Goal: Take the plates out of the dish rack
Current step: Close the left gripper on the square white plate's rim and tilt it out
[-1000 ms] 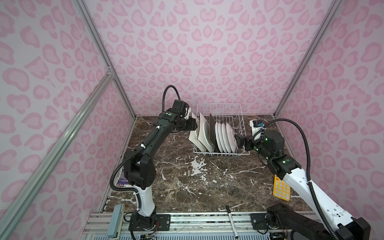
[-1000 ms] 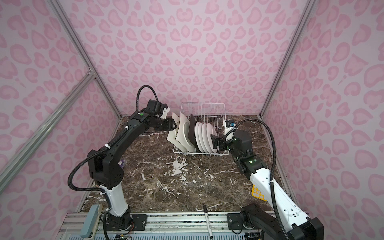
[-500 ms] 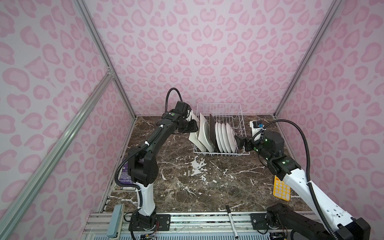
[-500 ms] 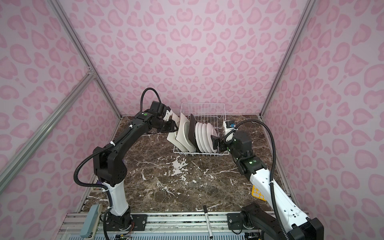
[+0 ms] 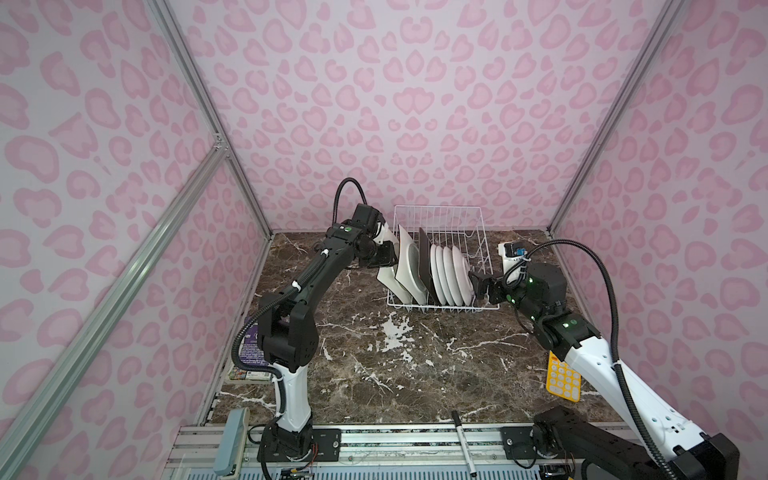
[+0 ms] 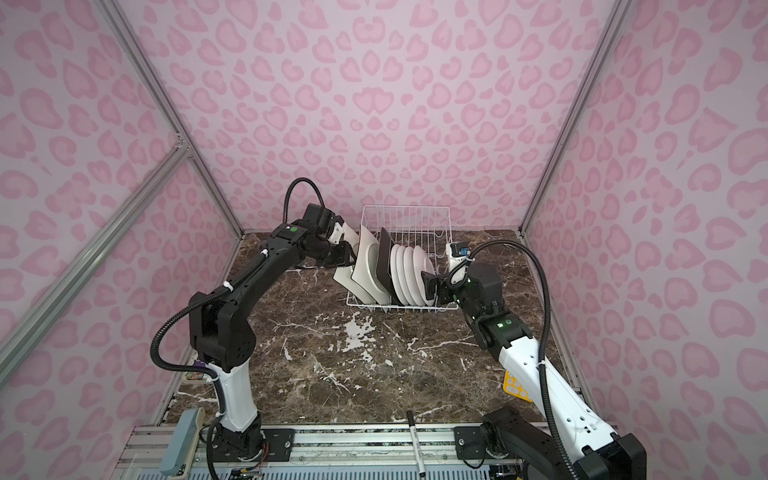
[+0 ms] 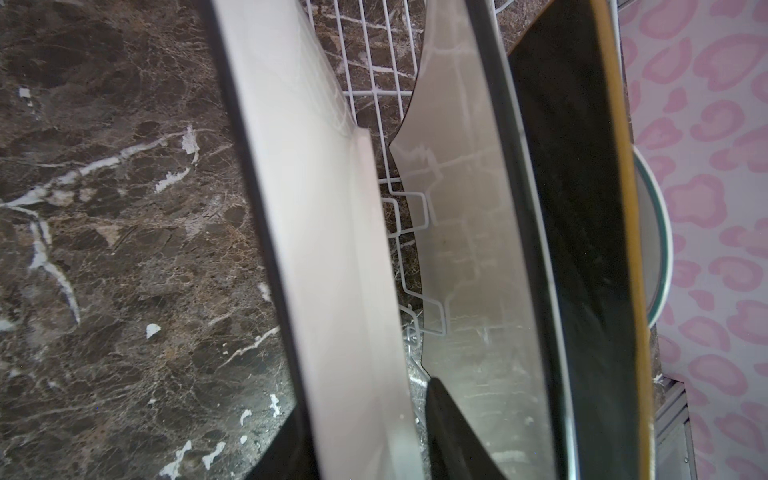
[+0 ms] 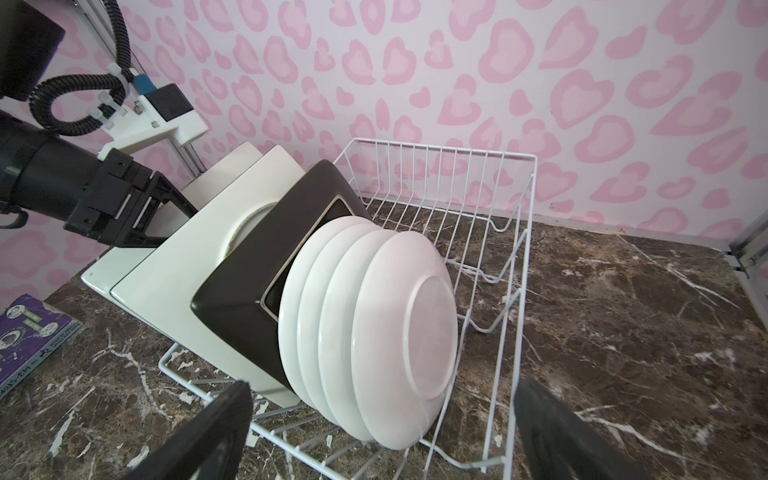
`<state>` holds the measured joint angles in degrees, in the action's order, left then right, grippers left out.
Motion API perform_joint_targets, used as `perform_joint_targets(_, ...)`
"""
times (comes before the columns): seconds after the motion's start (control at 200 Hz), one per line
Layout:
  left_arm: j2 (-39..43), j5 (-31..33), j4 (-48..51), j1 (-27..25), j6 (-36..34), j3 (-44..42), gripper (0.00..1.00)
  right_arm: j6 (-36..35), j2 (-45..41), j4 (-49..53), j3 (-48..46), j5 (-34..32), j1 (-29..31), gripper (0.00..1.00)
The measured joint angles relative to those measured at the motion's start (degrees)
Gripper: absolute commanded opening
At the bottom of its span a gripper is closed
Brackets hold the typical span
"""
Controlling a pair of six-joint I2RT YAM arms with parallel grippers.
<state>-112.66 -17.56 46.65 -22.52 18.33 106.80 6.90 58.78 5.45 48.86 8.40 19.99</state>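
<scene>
White-coated wire forms the dish rack, which stands at the back of the dark brown marble tabletop. Seven plates stand on edge in it, packed into its left part in both top views and all leaning the same way, to the left.

From left to right in a top view they are:
- an outer white square plate
- a second white square plate
- a dark square plate
- four round white plates, nested one against the next

The right wrist view shows the plain white back of the nearest round plate.

The left tool reaches in from the rack's left end. Its jaws straddle the upper edge of the outer white square plate, one finger on each face. The second white square plate stands just behind the inner finger. Whether the jaws press on the plate cannot be told.

The right tool hangs at the rack's right front corner. It is spread wide and faces the back of the nearest round plate, and the rack's end wires cross in front of it.

A purple box lies at the left edge of the tabletop, partly hidden by the left arm. A yellow calculator lies at the right edge, partly under the right arm. A white marker with a black cap rests on the front rail.
</scene>
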Motion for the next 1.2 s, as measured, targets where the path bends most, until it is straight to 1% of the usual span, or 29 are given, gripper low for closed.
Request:
perform_joint_targets(0.07,0.0,-0.2,0.0,0.0,0.1,0.0,0.38,0.0,0.0,0.0,0.0,0.0,0.0,1.0)
perform_joint_targets(0.245,0.0,-0.7,0.0,-0.2,0.7,0.0,0.38,0.0,0.0,-0.1,-0.2,0.0,0.0,0.99)
perform_joint_targets(0.26,0.0,-0.7,0.0,-0.2,0.7,0.0,0.33,0.0,-0.1,0.0,-0.2,0.0,0.0,0.99)
perform_joint_targets(0.33,0.0,-0.9,0.1,-0.3,1.3,0.0,0.32,0.0,-0.3,0.0,-0.2,0.0,0.0,1.0)
perform_joint_targets(0.365,0.0,-0.9,0.1,-0.3,1.3,0.0,0.28,0.0,-0.4,-0.2,-0.3,0.0,0.0,1.0)
perform_joint_targets(0.385,0.0,-1.0,0.1,-0.3,1.3,0.0,0.24,0.0,-0.5,-0.3,-0.3,0.0,0.0,1.0)
perform_joint_targets(0.41,0.0,-1.1,0.1,-0.3,1.5,0.0,0.22,0.0,-0.6,-0.3,-0.3,0.0,0.0,1.0)
perform_joint_targets(0.495,0.0,-2.8,-0.3,-0.4,2.7,0.0,0.21,0.0,-0.6,-0.4,-0.3,0.0,0.0,1.0)
perform_joint_targets(0.78,1.2,-3.1,-1.7,-0.7,4.3,-2.0,0.2,0.0,-0.4,-1.2,-0.3,0.0,0.0,0.99)
perform_joint_targets(0.81,1.4,-3.2,-1.9,-0.7,4.6,-2.3,0.18,0.0,-0.5,-1.3,-0.4,0.0,0.0,1.0)
perform_joint_targets(0.95,2.1,-3.6,-3.0,-0.7,6.6,-3.2,0.15,0.0,-0.9,-1.3,-0.5,0.0,0.0,1.0)
perform_joint_targets(1.2,2.3,-3.8,-3.1,-0.7,7.1,-3.3,0.07,0.0,-1.6,-1.3,-1.3,-0.9,0.0,1.0)
